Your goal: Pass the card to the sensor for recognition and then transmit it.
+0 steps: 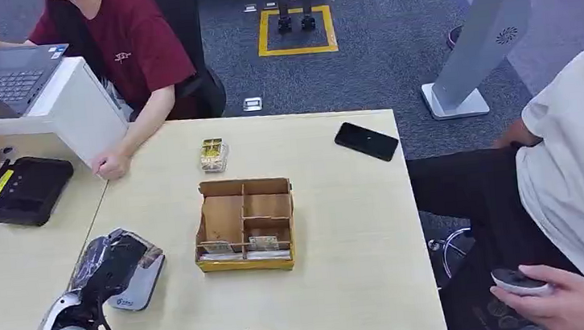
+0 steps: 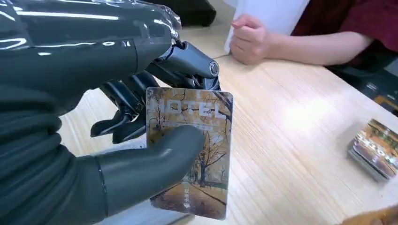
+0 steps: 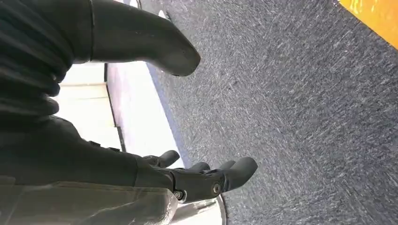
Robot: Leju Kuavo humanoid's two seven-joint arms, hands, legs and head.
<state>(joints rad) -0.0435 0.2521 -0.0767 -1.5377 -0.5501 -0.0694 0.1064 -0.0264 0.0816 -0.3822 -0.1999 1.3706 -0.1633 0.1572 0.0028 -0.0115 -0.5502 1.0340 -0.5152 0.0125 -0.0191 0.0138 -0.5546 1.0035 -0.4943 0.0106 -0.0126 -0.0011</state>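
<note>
Head view puts your left robot hand [image 1: 113, 267] at the lower left of the frame, directly over the grey sensor [image 1: 140, 286] that lies flat on the worktop [image 1: 344, 233]. In the left wrist view that robot hand pinches the card [image 2: 190, 152] between its thick thumb and the darker fingers [image 2: 122, 101] behind; the card stands roughly on end, long axis upright in that picture, printed face toward the camera. Whether the card touches the sensor you cannot tell from these pictures, so judge the reading as not yet confirmed.

Your right robot hand [image 3: 206, 176] hangs over the carpet with its fingers loosely apart and nothing in them, so the left arm is the one to work with.

To the right of the sensor stands the cardboard organizer [image 1: 244, 226]; beyond it lie a small stack of cards [image 1: 213, 155] and a black phone [image 1: 366, 141]. A person's hand [image 1: 111, 162] rests on the worktop at upper left, and another person's hand [image 1: 564, 300] waits at the lower right edge. Passing the card rightward likely means clearing the organizer.
</note>
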